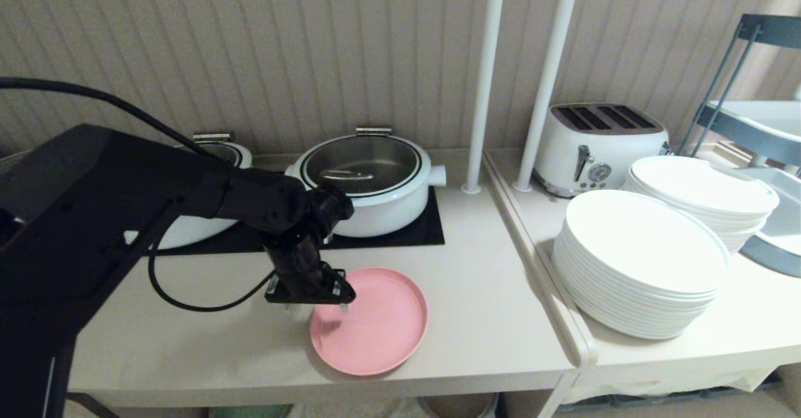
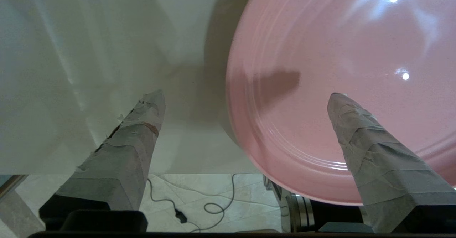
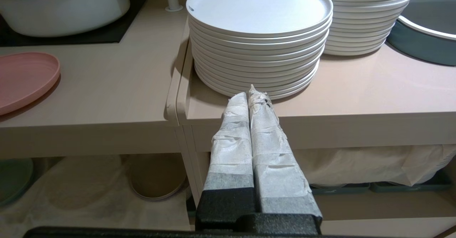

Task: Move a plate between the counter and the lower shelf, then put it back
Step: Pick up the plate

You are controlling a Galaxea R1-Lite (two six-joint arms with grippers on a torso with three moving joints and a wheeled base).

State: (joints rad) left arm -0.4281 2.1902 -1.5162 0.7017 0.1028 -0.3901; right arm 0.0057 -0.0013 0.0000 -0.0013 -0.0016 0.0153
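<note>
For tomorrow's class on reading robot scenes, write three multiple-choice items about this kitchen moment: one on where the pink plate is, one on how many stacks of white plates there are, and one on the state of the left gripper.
1. Where does the pink plate lie?
A. on the counter, near its front edge
B. on a stack of white plates
C. on the toaster

2. How many stacks of white plates stand on the adjoining top?
A. one
B. two
C. four

3. How is the left gripper?
A. shut on the plate's rim
B. shut and empty
C. open, holding nothing

Answers:
1 A: the head view shows it flat on the beige top, in front of the white pot.
2 B: a nearer stack and a farther stack.
3 C: the left wrist view shows its taped fingers wide apart, one on each side of the plate's rim.
</note>
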